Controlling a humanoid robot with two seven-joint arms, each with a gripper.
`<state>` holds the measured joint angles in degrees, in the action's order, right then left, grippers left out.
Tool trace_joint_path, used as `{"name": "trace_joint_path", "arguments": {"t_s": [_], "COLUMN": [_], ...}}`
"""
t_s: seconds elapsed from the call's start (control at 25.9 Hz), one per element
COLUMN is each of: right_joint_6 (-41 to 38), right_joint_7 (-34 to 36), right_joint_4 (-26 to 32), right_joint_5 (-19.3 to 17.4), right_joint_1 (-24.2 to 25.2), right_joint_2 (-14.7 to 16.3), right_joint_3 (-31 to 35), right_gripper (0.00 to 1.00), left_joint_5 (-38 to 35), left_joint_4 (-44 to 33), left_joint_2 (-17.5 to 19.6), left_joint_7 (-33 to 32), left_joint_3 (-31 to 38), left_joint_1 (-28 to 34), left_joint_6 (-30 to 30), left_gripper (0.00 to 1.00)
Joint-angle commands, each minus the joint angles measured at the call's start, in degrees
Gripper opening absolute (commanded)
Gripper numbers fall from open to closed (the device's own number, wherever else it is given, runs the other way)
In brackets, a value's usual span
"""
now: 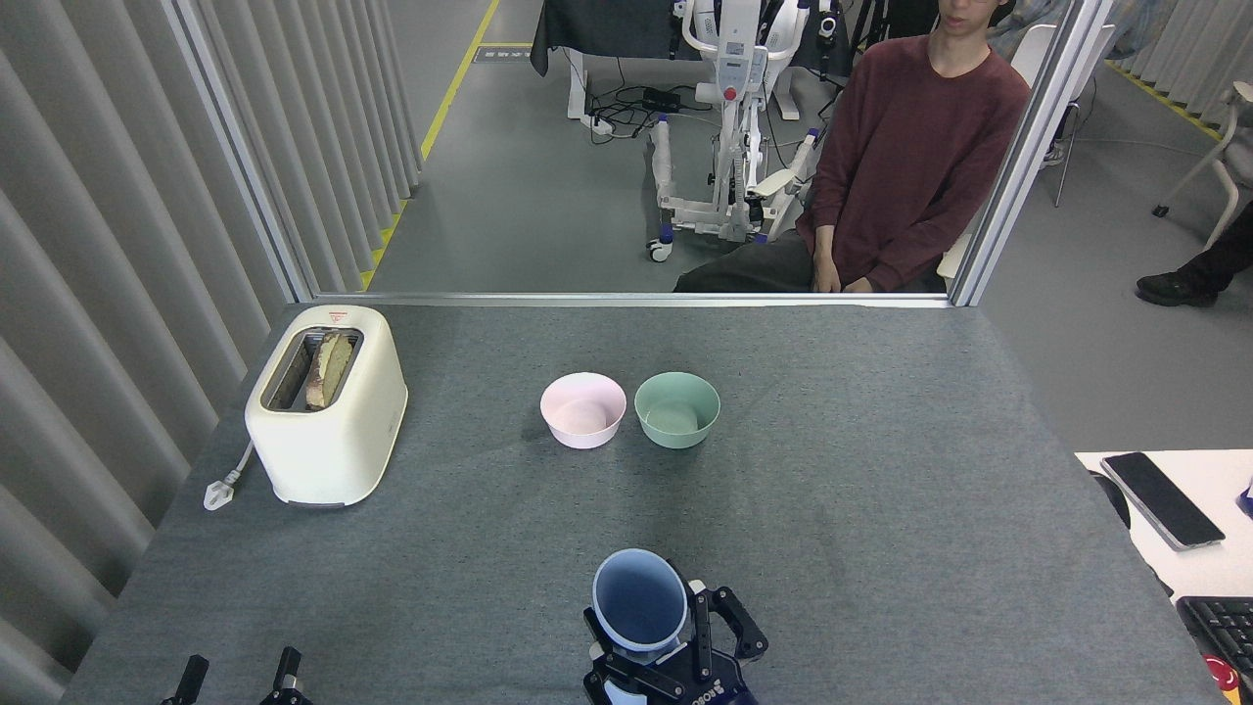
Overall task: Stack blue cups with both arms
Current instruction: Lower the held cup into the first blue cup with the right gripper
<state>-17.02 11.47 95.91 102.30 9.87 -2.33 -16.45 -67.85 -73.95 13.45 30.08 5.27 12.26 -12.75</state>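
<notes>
Right gripper [654, 658] clamps a blue cup [639, 600], held near the table's [881, 509] front edge. Left gripper [238, 676], fingers apart and empty, sits far left of that cup.

Grey counter [881, 490], right gripper [666, 654] at the near edge with jaws clamped around a pale blue cup [639, 599], left gripper [235, 676] fingertips parted at bottom left, pink bowl [582, 409] beside mint-green bowl [676, 409], cream toaster [326, 416] holding bread.
</notes>
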Motion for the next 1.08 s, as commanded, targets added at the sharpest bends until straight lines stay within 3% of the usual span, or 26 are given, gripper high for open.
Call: {"name": "trace_joint_path", "arguments": {"t_s": [0.0, 0.5, 0.54, 0.62, 0.93, 1.04], "right_joint_6": [-0.4, -0.6, -0.3, 0.6, 0.7, 0.9], "right_joint_7": [-0.5, -0.4, -0.3, -0.1, 0.3, 3.7], "right_joint_4": [0.0, 0.1, 0.0, 0.0, 1.6, 4.1], "right_joint_5": [0.0, -0.3, -0.3, -0.3, -0.4, -4.7], "right_joint_1": [0.2, 1.6, 1.6, 1.6, 1.5, -1.2], "right_joint_2": [0.1, 1.2, 1.2, 0.7, 0.7, 0.1], "right_joint_3": [0.2, 0.8, 0.8, 0.9, 1.1, 5.3], "right_gripper": [0.50, 0.51, 0.56, 1.00, 1.00, 1.00], "left_joint_5": [0.0, 0.0, 0.0, 0.0, 0.0, -0.1], "left_joint_4": [0.2, 0.4, 0.4, 0.4, 0.4, 0.4], "left_joint_2": [0.1, 0.1, 0.1, 0.1, 0.1, 0.1], "left_joint_7": [0.0, 0.0, 0.0, 0.0, 0.0, 0.0], "left_joint_3": [0.0, 0.0, 0.0, 0.0, 0.0, 0.0], "left_joint_1": [0.0, 0.0, 0.0, 0.0, -0.3, -0.4], "left_joint_6": [0.0, 0.0, 0.0, 0.0, -0.1, 0.0], "left_gripper": [1.00, 1.00, 1.00, 1.00, 1.00, 1.00]}}
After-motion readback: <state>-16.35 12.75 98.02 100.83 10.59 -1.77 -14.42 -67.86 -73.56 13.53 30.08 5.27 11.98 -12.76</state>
